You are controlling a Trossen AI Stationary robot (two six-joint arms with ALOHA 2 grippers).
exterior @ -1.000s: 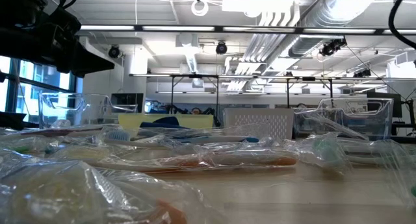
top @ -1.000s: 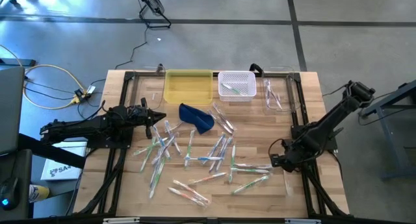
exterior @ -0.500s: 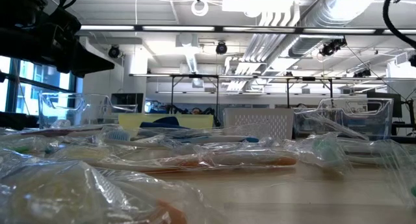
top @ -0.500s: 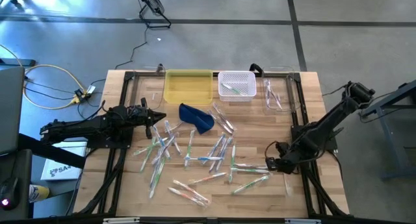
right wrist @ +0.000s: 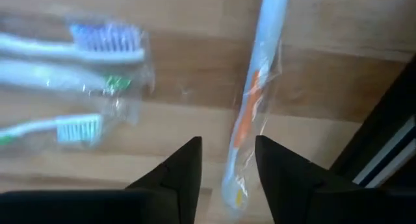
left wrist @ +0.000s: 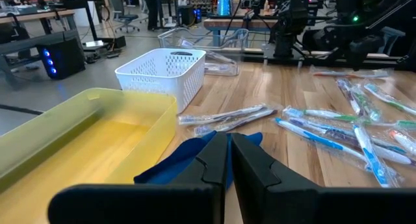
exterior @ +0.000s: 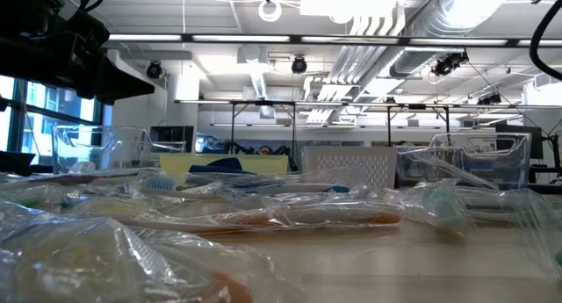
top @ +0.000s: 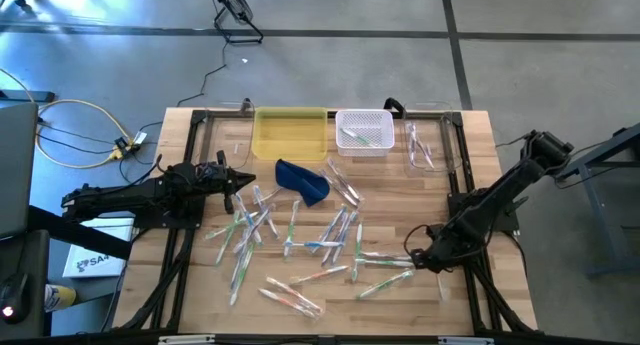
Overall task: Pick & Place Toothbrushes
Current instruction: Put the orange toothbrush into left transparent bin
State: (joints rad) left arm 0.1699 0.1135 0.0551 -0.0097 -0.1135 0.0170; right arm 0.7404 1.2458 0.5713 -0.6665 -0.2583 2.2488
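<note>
A shallow yellow plastic tray [top: 290, 133] is sitting at the wooden table's [top: 200, 295] twelve o'clock edge. A white perforated basket [top: 364, 131] is standing just beside it toward three o'clock, and a crumpled dark blue pouch [top: 303, 181] is lying near the tray toward six o'clock.

you're looking at a wooden table [top: 400, 305] on a grey concrete floor [top: 330, 65] crossed by dark seams. a yellow cable [top: 75, 110] loops on the floor off the table's left side. across the table, the room opens into a workshop: white ceiling ducts [exterior: 395, 22], strip lights [exterior: 263, 38], windows [exterior: 31, 119] at the left. farther off, desks [left wrist: 39, 23] and a lit blue computer case [left wrist: 62, 55].
</note>
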